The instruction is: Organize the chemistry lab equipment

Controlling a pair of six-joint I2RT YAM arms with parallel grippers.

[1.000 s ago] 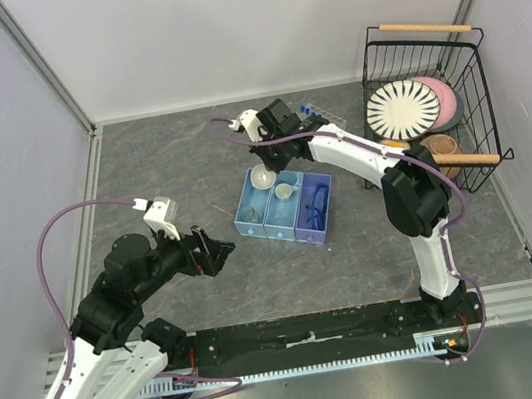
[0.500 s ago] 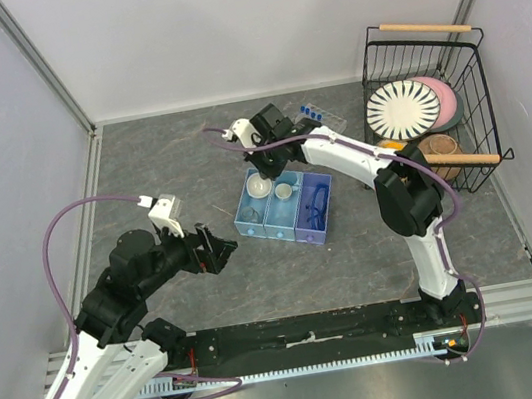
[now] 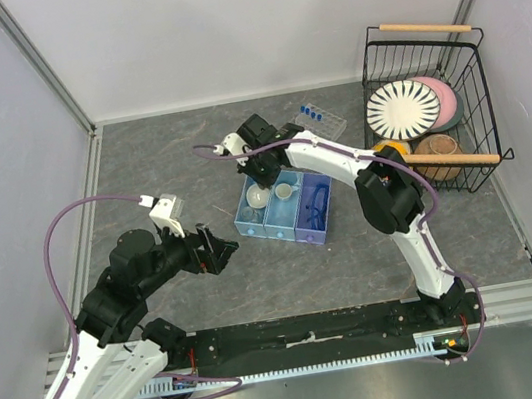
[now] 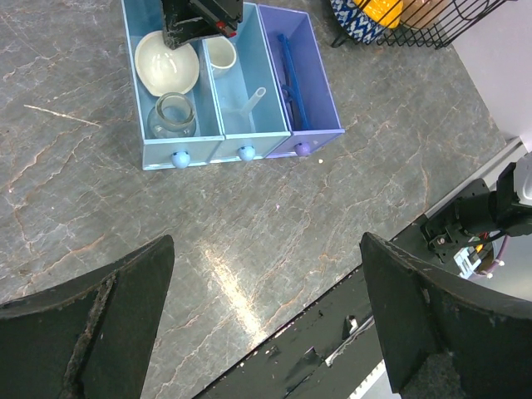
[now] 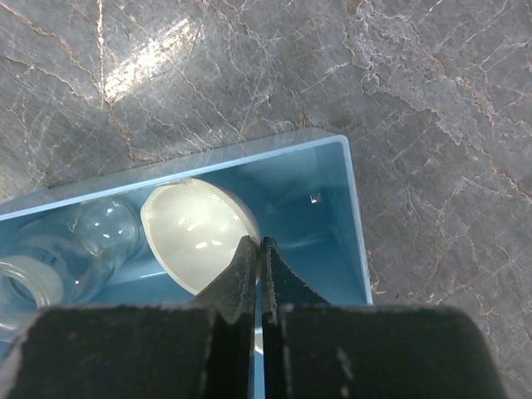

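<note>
White dish [image 5: 198, 233] in grip of right pincer [image 5: 258, 249], close between blue bin [image 5: 316, 241] walls.

The top external camera looks steeply down from high behind the robot over the whole worktop [image 3: 168, 154], the left wrist camera views the blue three-compartment tray [image 4: 208, 152] obliquely from farther off, and the right wrist camera peers straight down, very close, into its end compartment with the white dish [image 5: 195, 229], seen in all three views.

You'll find one white dish [image 5: 195, 237] tilted in the blue tray's [image 4: 158, 155] left compartment, its rim pinched by the right gripper [image 5: 259, 243]; the smaller white dish [image 4: 220, 56] stands upright in the middle compartment, the blue-framed glasses [image 4: 287, 71] lie in the purple one
</note>
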